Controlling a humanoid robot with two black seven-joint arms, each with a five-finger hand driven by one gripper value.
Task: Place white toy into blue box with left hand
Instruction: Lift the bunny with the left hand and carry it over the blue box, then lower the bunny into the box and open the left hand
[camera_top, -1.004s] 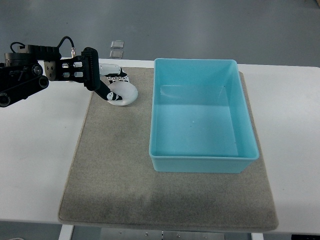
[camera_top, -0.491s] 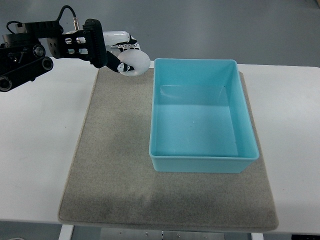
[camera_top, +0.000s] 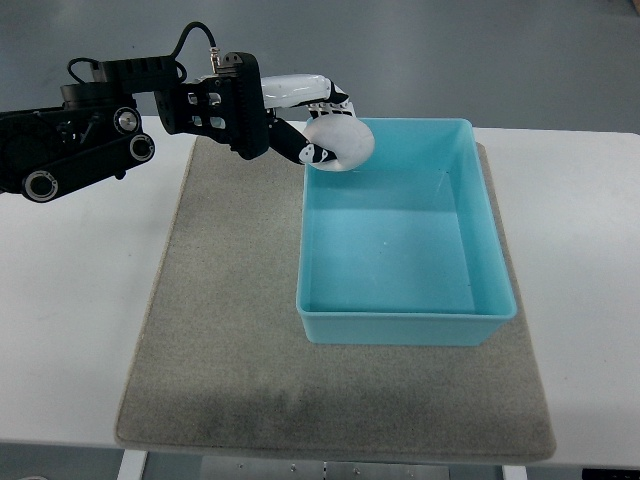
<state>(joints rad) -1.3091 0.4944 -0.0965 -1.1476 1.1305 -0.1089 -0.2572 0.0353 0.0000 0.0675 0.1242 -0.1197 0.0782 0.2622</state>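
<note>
White table fills most of the view, grey floor beyond its far edge. Grey-brown felt mat lies on the table, roughly central, its near edge close to the table's near edge.

Blue box: rectangular plastic bin, open top, sits on the right part of the mat, long side running away from the camera. Interior holds nothing but faint reflections on the floor of the bin. Its right wall lies close to the mat's right edge.

Left arm: black segmented links with round joints and a looped cable on top, enters from the picture's left edge at the far side of the table and reaches right across the mat's far left corner. It ends in a black palm block with a white upper shell.

Left hand: fingers curled around the toy, white-and-black segments wrapping over its top and a black thumb tip pressing at its lower left. Grip is closed on the toy.

White toy: rounded, smooth, pale, held off the table. It sits over the box's far left corner, overlapping the rim, partly above the box interior. Not resting in the bin.
</note>
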